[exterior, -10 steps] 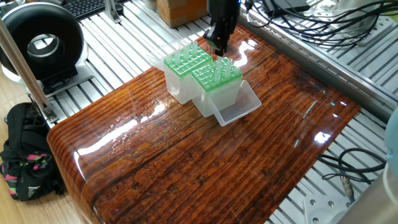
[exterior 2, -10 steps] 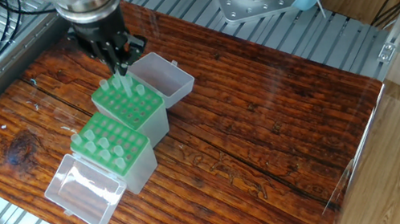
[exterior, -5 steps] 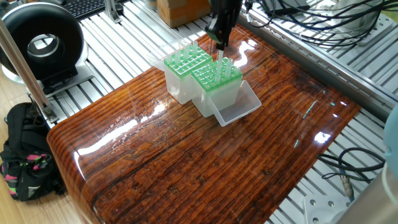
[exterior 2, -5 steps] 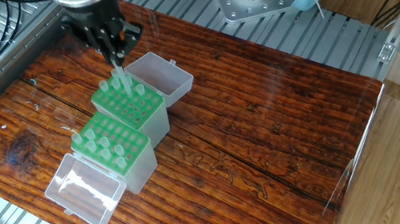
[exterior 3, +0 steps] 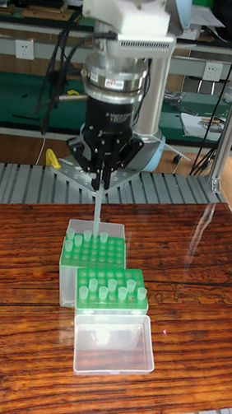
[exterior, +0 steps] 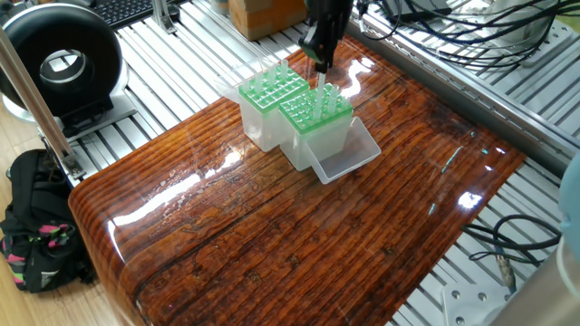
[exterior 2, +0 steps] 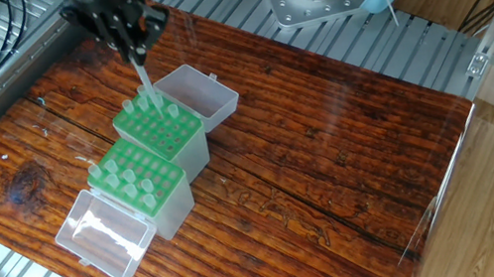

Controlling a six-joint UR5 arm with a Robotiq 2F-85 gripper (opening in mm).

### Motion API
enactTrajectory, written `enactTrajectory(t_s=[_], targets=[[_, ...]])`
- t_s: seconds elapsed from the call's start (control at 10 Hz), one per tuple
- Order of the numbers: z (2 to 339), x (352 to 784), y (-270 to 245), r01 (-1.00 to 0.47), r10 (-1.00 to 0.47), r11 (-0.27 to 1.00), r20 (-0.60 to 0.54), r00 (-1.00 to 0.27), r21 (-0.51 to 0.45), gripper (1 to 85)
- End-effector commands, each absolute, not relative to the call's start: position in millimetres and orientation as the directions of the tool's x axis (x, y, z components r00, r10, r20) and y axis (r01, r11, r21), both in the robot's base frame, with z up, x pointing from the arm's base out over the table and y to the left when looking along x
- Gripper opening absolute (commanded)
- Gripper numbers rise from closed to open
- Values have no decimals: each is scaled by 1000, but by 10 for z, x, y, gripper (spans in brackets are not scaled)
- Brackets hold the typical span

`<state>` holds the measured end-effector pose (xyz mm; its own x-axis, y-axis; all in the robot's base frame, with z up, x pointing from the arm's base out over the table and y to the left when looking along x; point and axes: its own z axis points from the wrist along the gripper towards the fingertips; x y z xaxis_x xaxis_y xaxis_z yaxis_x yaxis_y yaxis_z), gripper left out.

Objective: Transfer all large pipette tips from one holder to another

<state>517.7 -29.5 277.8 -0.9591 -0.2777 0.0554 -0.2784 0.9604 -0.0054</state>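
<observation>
**One tip lifted, two green racks below**

Two holders stand touching on the wooden table (exterior 2: 327, 135), each a clear box with a green perforated top and a clear lid hinged open. The rear holder (exterior 3: 91, 251) carries few large pipette tips (exterior 3: 73, 240): about five stand along its far edge in the tall fixed view. The front holder (exterior 3: 110, 288) carries more, roughly seven, staggered in two rows; the exact number is hard to read through the glare.

The gripper (exterior 3: 101, 186) hangs above the rear holder with its fingers clamped on the top of a single lifted tip (exterior 3: 98, 211). That tip is a slender, translucent whitish cone, upright, narrowing downward, its point just above or at the green top near the holder's far edge; whether it is fully clear of its hole cannot be told.

The seated tips show only their wider, pale, open collars above the green plates.
</observation>
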Motion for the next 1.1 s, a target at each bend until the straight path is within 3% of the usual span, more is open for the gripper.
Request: enactTrajectory(t_s=[0.0,0.6,1.0], targets=[[3083,5198,-265,-278,-278,960,62,-959,6,117],[3494,5479,-175,-366,-364,930,-63,-929,27,117],[3451,5661,-367,-406,-406,914,-51,-912,-23,117]])
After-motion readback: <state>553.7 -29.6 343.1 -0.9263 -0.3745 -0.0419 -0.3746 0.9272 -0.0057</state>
